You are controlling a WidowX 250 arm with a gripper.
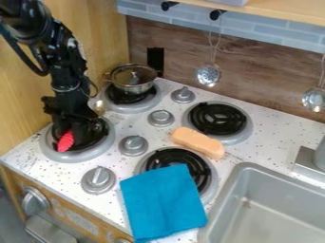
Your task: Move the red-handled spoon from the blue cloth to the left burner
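The tool (pixel 75 130) hangs low over the burner (pixel 76 158) at the view's left, with the red piece (pixel 65 141) right at its lower end. Whether the tool is wide, narrow or closed on the piece, I cannot tell, nor whether the piece rests on the coil or hangs just above it. So the work looks to be at the point of handling: tool and piece are together, but neither a secure hold nor a finished release can be confirmed. The lidded pot (pixel 132 79) sits on the burner behind. Away from the tool, the blue cloth (pixel 162 199) partly covers another burner, and the orange block (pixel 198 141) lies on the stovetop.
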